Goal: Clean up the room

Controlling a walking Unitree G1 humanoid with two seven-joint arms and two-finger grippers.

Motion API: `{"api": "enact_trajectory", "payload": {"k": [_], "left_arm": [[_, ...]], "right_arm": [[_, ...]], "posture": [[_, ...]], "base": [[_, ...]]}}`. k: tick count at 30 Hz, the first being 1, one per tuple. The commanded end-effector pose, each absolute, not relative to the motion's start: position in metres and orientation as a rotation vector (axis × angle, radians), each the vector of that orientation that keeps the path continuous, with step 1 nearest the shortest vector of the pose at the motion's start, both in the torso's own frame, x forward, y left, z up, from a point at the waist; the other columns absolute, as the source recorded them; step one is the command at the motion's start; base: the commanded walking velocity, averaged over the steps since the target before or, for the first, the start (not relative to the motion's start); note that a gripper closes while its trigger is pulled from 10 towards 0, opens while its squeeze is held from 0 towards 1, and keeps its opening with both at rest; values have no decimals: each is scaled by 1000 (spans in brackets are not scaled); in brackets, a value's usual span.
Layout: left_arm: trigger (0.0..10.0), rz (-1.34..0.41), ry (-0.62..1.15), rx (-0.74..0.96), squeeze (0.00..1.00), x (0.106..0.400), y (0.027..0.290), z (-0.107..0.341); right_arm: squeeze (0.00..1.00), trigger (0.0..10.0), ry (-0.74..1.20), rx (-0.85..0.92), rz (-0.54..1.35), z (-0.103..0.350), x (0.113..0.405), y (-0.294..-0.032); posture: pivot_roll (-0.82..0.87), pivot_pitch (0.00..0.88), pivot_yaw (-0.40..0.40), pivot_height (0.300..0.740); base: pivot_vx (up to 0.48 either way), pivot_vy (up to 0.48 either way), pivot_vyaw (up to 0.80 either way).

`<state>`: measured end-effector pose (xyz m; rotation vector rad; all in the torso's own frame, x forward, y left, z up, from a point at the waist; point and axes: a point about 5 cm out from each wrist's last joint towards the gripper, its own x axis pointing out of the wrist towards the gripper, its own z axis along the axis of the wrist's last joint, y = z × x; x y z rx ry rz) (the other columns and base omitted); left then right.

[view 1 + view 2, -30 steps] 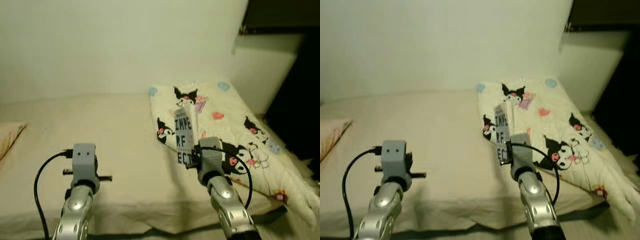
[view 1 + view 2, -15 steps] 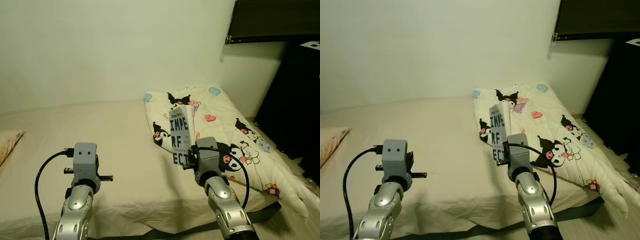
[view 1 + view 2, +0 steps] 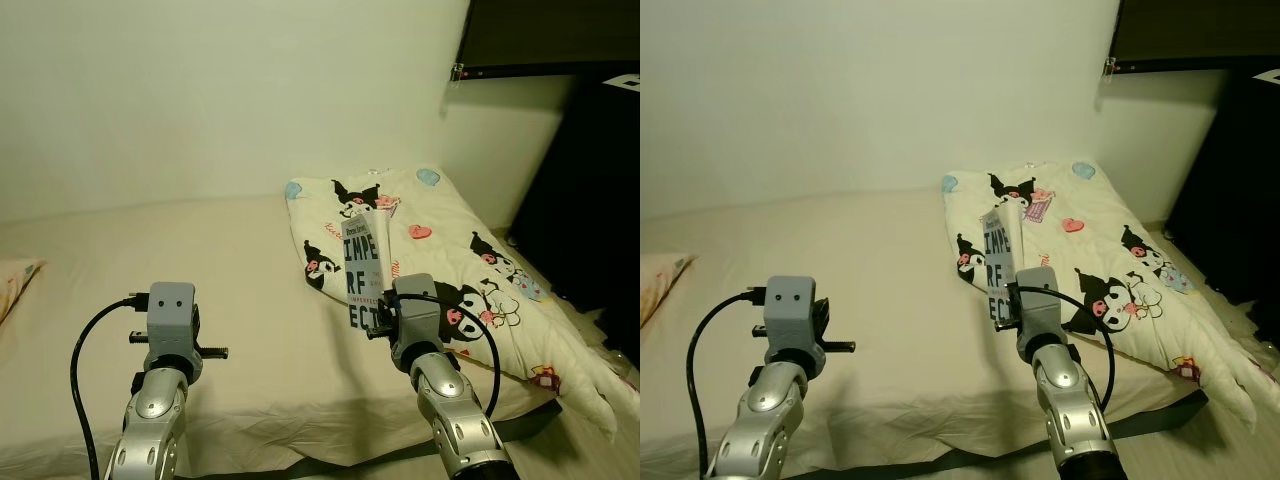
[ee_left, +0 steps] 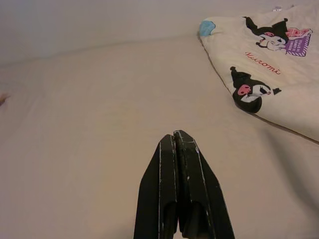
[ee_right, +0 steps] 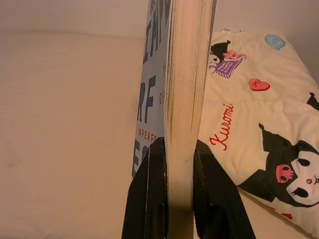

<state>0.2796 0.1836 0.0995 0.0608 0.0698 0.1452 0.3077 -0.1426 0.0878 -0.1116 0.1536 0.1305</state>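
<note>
my right gripper (image 5: pixel 178 164) pinched a book (image 5: pixel 182 74) by its lower edge, one finger on each cover, the book standing upright above my wrist. in the head views the book (image 3: pixel 362 272) stood over the near edge of the patterned quilt (image 3: pixel 470 270), above the bed (image 3: pixel 200 280) — held in the air, touching neither.

hard to read: the cover lettering was cut off by my wrist housing, large dark letters and small red ones showing; the book's top ran out of the right wrist view. the quilt's far right corner trailed off the mattress toward the floor, and its end was lost at the frame edge. a dark cabinet (image 3: pixel 590 190) at right was too shadowed to make out. a sliver of pillow (image 3: pixel 15 275) showed at the left edge, mostly cut off.

my left gripper (image 4: pixel 175 144) hung over bare sheet, fingers pressed together, holding nothing.

against half a second before — the whole scene sat slightly shifted, so the head had moved. the book leaned a touch less and my grip on it was unchanged; the left arm held the same pose.
</note>
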Motion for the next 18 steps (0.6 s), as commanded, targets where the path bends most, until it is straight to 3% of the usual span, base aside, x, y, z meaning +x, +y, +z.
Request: {"api": "enact_trajectory", "payload": {"k": [1,9,18], "left_arm": [[10000,153,70,69,0,280,186,100],[10000,154,67,57,0,281,187,100],[10000,146,66,58,0,281,187,101]], "right_arm": [[0,10000,125,-88,127,92,308,-142],[0,10000,118,-80,127,93,308,-142],[0,10000,116,-75,124,93,308,-141]], "posture": [[-33,36,-11,740],[-33,35,-10,740],[-33,34,-6,740]], "base": [[0,0,0],[0,0,0],[0,363,0]]}}
